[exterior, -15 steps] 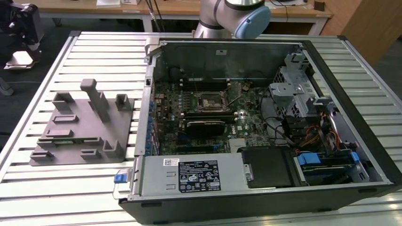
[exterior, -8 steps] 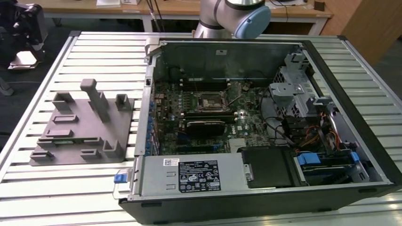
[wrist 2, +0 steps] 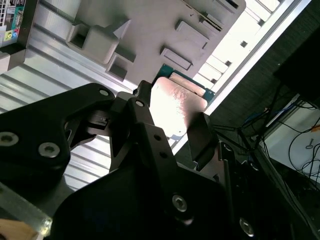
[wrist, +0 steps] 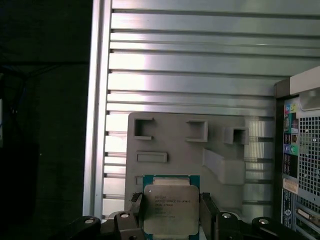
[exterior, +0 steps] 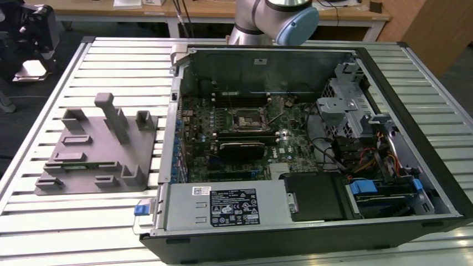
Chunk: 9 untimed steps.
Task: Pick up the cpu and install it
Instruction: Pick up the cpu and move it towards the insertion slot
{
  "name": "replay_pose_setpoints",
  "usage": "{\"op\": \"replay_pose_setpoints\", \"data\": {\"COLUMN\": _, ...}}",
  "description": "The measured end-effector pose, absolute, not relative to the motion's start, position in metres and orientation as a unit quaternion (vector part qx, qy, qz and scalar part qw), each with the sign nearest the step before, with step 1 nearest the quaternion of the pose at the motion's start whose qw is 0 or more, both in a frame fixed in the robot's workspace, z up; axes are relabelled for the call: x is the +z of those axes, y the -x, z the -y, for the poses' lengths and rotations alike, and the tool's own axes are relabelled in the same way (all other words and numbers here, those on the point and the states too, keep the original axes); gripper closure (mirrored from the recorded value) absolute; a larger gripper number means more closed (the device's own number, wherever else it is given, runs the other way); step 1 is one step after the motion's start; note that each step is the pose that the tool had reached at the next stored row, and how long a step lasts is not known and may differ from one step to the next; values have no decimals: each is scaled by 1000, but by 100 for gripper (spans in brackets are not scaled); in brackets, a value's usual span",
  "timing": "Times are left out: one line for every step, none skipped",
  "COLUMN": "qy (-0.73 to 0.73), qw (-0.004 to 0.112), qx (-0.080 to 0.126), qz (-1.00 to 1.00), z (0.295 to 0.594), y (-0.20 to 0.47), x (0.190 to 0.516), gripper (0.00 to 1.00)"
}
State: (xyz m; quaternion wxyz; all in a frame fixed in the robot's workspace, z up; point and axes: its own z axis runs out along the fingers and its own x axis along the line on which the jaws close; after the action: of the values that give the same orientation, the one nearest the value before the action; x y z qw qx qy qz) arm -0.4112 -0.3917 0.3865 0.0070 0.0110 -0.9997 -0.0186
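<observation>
First wrist view shows the gripper [wrist: 171, 201] clamped on the cpu [wrist: 171, 212] by two opposite edges, with the grey tray [wrist: 175, 137] and slatted table [wrist: 200, 75] beyond it, beside the open computer case [wrist: 300, 165] holding the motherboard [exterior: 296, 138].

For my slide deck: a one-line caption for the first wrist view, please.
The tool grips the cpu by two edges, grey tray and slatted table beyond.

A ribbed metal table [exterior: 111, 61] stands before a wooden desk [exterior: 207, 11], on dark floor [exterior: 15, 144].
</observation>
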Motion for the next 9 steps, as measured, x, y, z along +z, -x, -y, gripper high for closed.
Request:
{"op": "replay_pose_setpoints", "data": {"qy": -11, "qw": 7, "qx": -19, "qz": 1000, "z": 392, "y": 411, "x": 387, "gripper": 46}}
{"op": "replay_pose_setpoints", "data": {"qy": -11, "qw": 7, "qx": -19, "qz": 1000, "z": 392, "y": 410, "x": 387, "gripper": 46}}
{"op": "replay_pose_setpoints", "data": {"qy": -11, "qw": 7, "qx": -19, "qz": 1000, "z": 392, "y": 410, "x": 387, "gripper": 46}}
{"op": "replay_pose_setpoints", "data": {"qy": -11, "qw": 7, "qx": -19, "qz": 1000, "z": 392, "y": 409, "x": 387, "gripper": 46}}
{"op": "replay_pose_setpoints", "data": {"qy": -11, "qw": 7, "qx": -19, "qz": 1000, "z": 392, "y": 409, "x": 386, "gripper": 46}}
{"op": "replay_pose_setpoints", "data": {"qy": -11, "qw": 7, "qx": -19, "qz": 1000, "z": 392, "y": 408, "x": 387, "gripper": 46}}
{"op": "replay_pose_setpoints", "data": {"qy": -11, "qw": 7, "qx": -19, "qz": 1000, "z": 392, "y": 408, "x": 387, "gripper": 46}}
{"op": "replay_pose_setpoints", "data": {"qy": -11, "qw": 7, "qx": -19, "qz": 1000, "z": 392, "y": 407, "x": 387, "gripper": 46}}
{"op": "replay_pose_setpoints", "data": {"qy": -11, "qw": 7, "qx": -19, "qz": 1000, "z": 392, "y": 407, "x": 387, "gripper": 46}}
